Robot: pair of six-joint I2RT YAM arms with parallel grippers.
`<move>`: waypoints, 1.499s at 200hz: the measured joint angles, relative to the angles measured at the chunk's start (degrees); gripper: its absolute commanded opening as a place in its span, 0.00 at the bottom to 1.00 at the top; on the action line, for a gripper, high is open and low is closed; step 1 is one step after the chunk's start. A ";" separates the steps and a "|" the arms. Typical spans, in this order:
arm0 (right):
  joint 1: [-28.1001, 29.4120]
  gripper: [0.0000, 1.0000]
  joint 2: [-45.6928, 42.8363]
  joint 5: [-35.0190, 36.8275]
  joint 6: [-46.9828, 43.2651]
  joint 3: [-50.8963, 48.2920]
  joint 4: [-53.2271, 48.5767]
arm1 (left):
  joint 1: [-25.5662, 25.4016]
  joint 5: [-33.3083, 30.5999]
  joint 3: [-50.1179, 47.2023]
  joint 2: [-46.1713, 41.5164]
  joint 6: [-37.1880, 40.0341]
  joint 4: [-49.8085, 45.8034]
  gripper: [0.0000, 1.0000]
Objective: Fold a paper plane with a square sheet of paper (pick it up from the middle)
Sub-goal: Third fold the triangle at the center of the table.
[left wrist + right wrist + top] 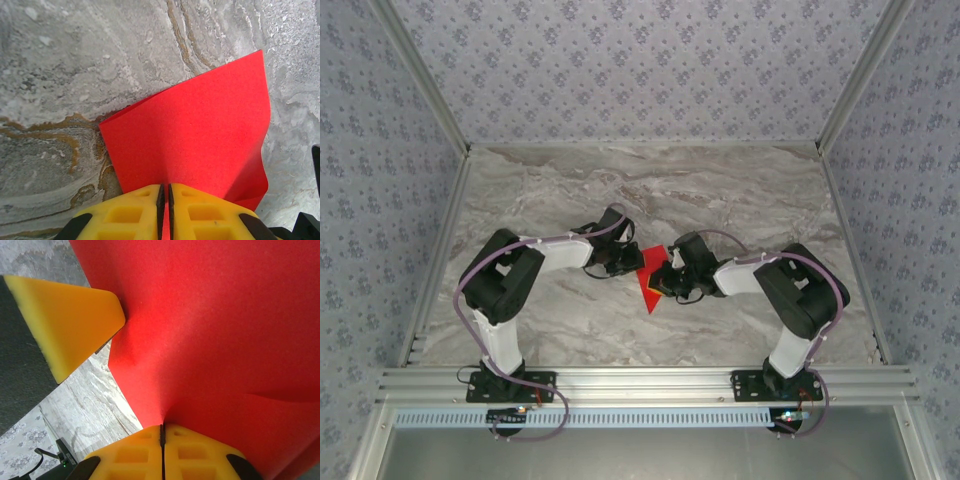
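Left gripper (165,189): we see the yellow jaws pressed almost together, with the near edge of the sheet of paper (200,135) pinched in the slit.
Right gripper (162,429): the jaws are drawn to a thin line and clamp the same sheet from the opposite side.
Sheet, look: bright red, plain and unmarked, with a matte surface. It is bowed rather than flat, and a soft ridge runs up from each grip.
Sheet, place: it is held between the two grippers over the middle of the marble table (650,190). We cannot tell whether its lowest corner touches the table.
Left wrist view: we see two straight edges, a sharp far corner and the veined marble beyond.
Right wrist view: we see a yellow finger (75,310) of the left gripper touching the sheet's edge.
Top view: we see the sheet as a small triangle pointing towards the bases, with the left arm (505,285) and right arm (800,290) bent inwards to meet at it.
Count: one sheet, two grippers, two arms.
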 measured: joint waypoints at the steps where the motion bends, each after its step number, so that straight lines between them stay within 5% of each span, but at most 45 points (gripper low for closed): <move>1: 0.00 0.08 0.00 0.00 0.00 0.00 0.00 | 0.00 0.00 0.00 0.00 0.00 0.00 0.14; 71: 0.00 0.10 0.00 0.22 -0.70 0.00 -0.22 | -0.02 -0.02 0.48 0.00 0.02 -0.79 0.14; 128: 0.46 0.29 -0.52 0.31 -1.03 0.07 0.37 | 0.28 -3.17 0.68 -2.75 0.07 -4.24 0.18; 193: 0.92 0.39 -1.01 0.13 -1.09 0.37 0.66 | 2.49 -5.46 -8.17 -12.81 -3.58 -1.97 0.20; 222: 0.92 0.36 -1.07 0.22 -1.14 0.37 0.61 | 1.70 -3.28 -10.32 -13.33 -4.22 0.66 0.19; 300: 1.01 0.12 -1.16 3.06 -2.84 0.46 -2.69 | -1.97 0.87 -13.22 -13.90 -6.78 6.99 0.06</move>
